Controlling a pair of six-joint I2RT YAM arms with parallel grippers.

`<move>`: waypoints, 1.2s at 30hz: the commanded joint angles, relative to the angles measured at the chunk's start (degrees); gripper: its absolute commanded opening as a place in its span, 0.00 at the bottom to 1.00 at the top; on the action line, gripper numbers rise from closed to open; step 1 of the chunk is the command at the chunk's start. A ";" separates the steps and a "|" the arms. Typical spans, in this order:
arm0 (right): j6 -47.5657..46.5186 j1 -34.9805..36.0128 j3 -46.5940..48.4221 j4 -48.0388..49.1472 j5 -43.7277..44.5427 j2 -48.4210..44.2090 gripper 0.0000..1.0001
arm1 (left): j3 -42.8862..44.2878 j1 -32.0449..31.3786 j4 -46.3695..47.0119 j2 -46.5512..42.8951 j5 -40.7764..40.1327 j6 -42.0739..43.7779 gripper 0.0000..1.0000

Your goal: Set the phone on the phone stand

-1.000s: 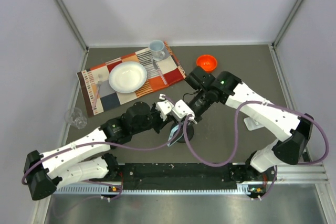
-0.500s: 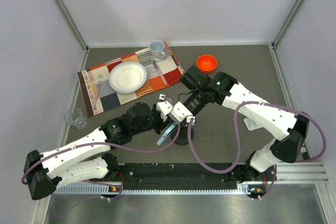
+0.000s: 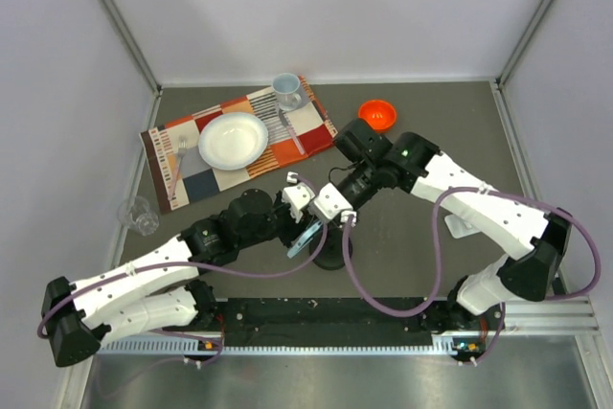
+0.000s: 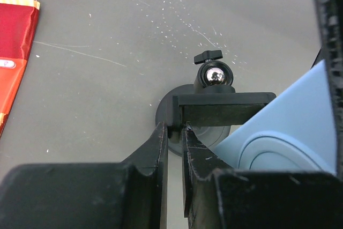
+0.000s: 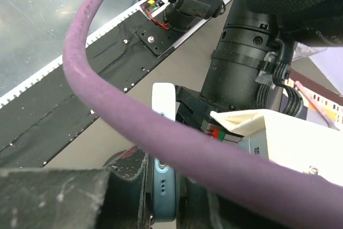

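Note:
The light blue phone (image 3: pixel 305 238) hangs tilted just left of the black phone stand (image 3: pixel 332 256) near the table's front middle. My right gripper (image 3: pixel 317 227) is shut on the phone; in the right wrist view the phone's edge (image 5: pixel 164 186) sits between the pads, at my right gripper (image 5: pixel 164 191). My left gripper (image 3: pixel 300 220) is shut on the end of the stand's black clamp bar (image 4: pixel 225 106); this shows in the left wrist view at my left gripper (image 4: pixel 174 130). The stand's shiny ball joint (image 4: pixel 215 76) is behind the bar. The phone's back (image 4: pixel 284 132) fills the right of that view.
A patterned placemat (image 3: pixel 306 126) at the back left holds a white plate (image 3: pixel 233 139), a cup (image 3: pixel 286 89), a fork and a knife. An orange bowl (image 3: pixel 376 114) sits behind my right arm. A clear glass (image 3: pixel 140 216) stands at the left edge. A purple cable (image 5: pixel 177 132) crosses the right wrist view.
The phone has shifted and turned slightly, still tilted left, next to the clamp. My right arm has shifted slightly with it. My left gripper stays on the stand.

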 commanded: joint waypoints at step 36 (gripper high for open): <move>57.43 -2.06 -11.70 21.42 22.05 -7.49 0.00 | 0.82 -0.20 3.88 -4.09 -19.68 -10.51 0.00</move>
